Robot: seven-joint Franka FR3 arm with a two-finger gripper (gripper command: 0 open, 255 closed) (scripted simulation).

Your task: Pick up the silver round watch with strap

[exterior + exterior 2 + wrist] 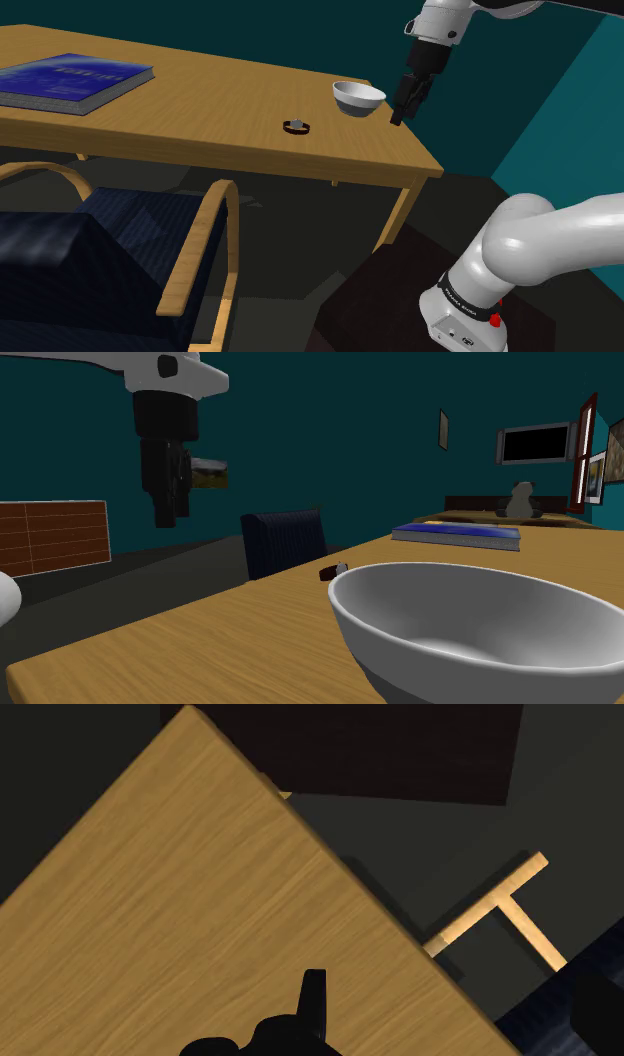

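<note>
The small round watch with a dark strap lies flat on the wooden table, toward the shoulder view's right part of the top. In the second exterior view the watch peeks out just behind the bowl's rim. My black gripper hangs above the table's corner, to the shoulder view's right of the bowl and well apart from the watch. Its fingers are apart, open and empty, as the gripper also appears in the second exterior view. In the wrist view the gripper looks down on the bare table near its edge.
A white bowl stands between gripper and watch. A blue book lies at the table's far end. A dark blue armchair with wooden arms sits in front of the table. The dark stand is below the corner.
</note>
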